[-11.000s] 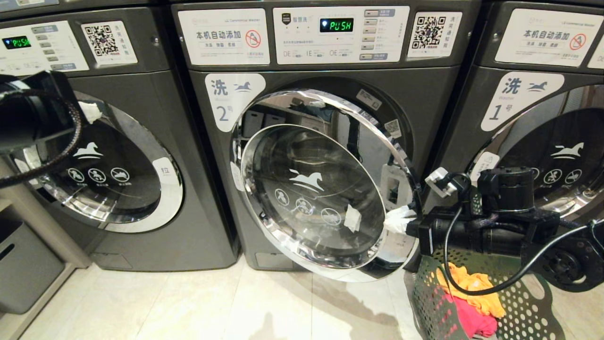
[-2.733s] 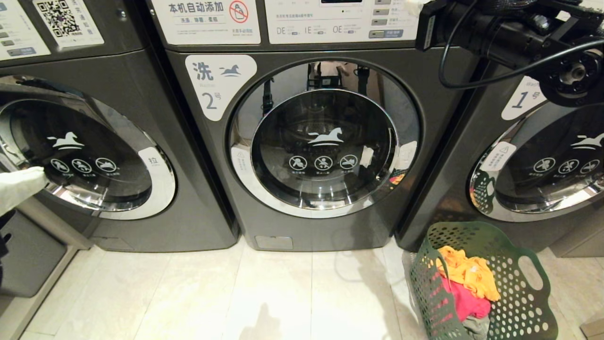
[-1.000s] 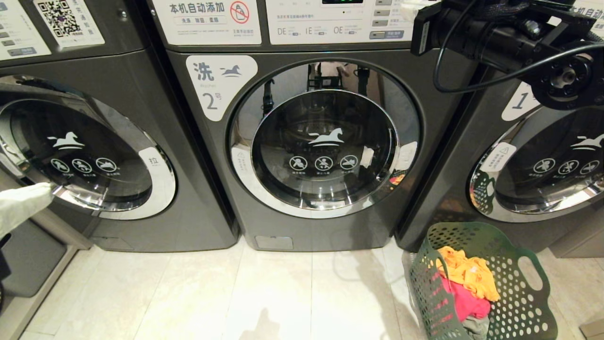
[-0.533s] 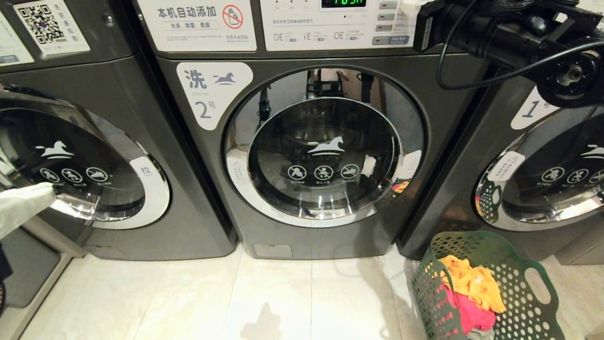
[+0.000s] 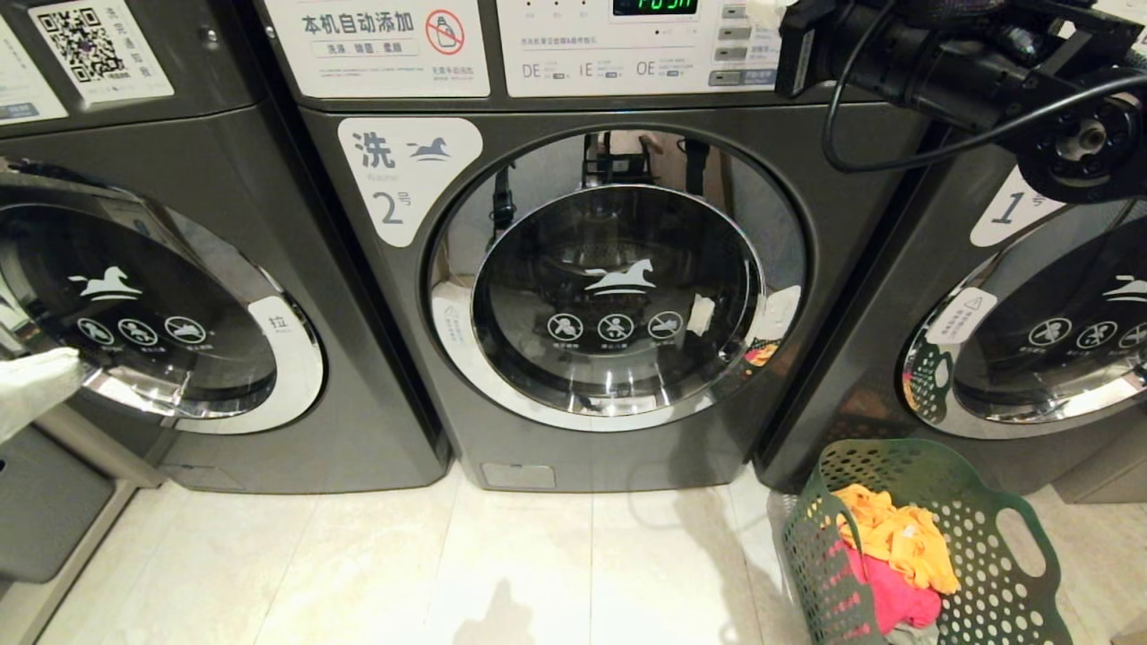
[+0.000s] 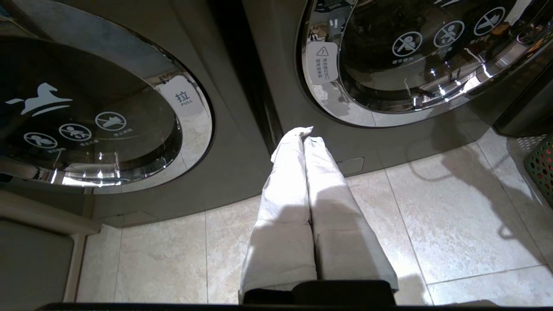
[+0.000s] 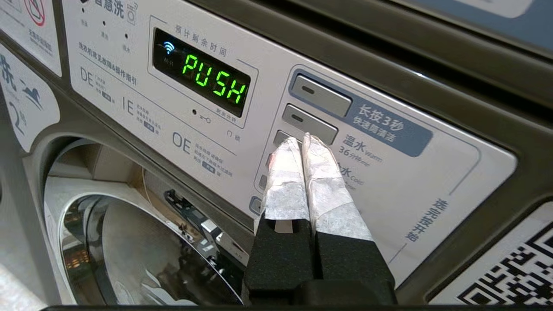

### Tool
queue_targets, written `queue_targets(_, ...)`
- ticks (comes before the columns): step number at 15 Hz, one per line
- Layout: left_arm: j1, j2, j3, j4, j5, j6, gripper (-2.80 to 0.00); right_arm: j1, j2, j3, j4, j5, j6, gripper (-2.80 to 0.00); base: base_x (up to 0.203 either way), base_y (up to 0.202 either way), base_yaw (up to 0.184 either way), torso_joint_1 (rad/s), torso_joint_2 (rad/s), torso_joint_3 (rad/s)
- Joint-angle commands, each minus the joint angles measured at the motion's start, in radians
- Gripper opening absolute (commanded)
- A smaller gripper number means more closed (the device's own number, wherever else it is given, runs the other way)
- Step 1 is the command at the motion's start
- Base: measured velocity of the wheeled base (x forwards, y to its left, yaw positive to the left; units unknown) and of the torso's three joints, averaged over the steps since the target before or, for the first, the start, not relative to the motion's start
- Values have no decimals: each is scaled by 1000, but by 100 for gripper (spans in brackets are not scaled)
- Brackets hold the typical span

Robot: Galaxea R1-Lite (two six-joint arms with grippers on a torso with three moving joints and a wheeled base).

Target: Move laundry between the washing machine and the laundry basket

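Right tool (image 7: 302, 142), tips pressed together, is hovering at the washing machine's (image 5: 618, 296) button panel (image 7: 309, 125); laundry (image 5: 896, 546) is lying in the laundry basket (image 5: 1030, 555). Left tool (image 6: 302, 134) is idling, closed. Risk: drifting tips could strike the wrong button.

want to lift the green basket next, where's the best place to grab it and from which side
Probably the cut-out handle in the basket's rim on the side nearest machine 1. It is an open slot at the top edge, clear of the laundry, so an end effector coming from above could close on the bar over the slot.
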Motion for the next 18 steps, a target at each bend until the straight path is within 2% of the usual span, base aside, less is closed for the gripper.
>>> queue_targets(1,0,-18,9,0,2,5,-280,10,1,0,-2,6,-3,-280,0,0,0,0,0,0)
queue_targets(10,1,-46,31,0,2,17,-280,14,27,0,-11,1,8,-280,0,0,0,0,0,0)
queue_targets(14,1,-64,50,0,2,17,-280,11,73,0,-173,-17,10,-280,0,0,0,0,0,0)
queue_targets(18,0,-58,50,0,2,16,-280,3,73,1,-168,-19,10,-280,0,0,0,0,0,0)
